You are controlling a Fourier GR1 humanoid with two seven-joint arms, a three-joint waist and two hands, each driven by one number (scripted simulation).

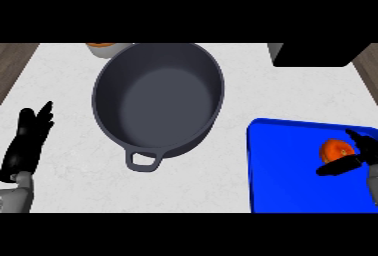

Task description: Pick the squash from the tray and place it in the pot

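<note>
The head view looks steeply down on a pale, marbled counter. At its middle sits the pot, a wide dark grey oval with nothing inside it, its loop handle pointing toward the near edge. The blue tray lies at the lower right, well apart from the pot and running out of the view's right side. The squash, small, round and orange, is over the tray's right part, close to the view's edge. The right hand comes in from the right and is still open at the squash: the fingers are to its right, not yet closed round it, and the thumb lies against its near side. Whether the squash rests on the tray or is lifted off it I cannot tell. The left hand shows at the left edge over the counter, well apart from the pot, its fingers straight, spread a little and pointing away from the robot, holding nothing. Behind the pot's far rim peeks part of an orange thing. A black box stands at the far right.
</note>
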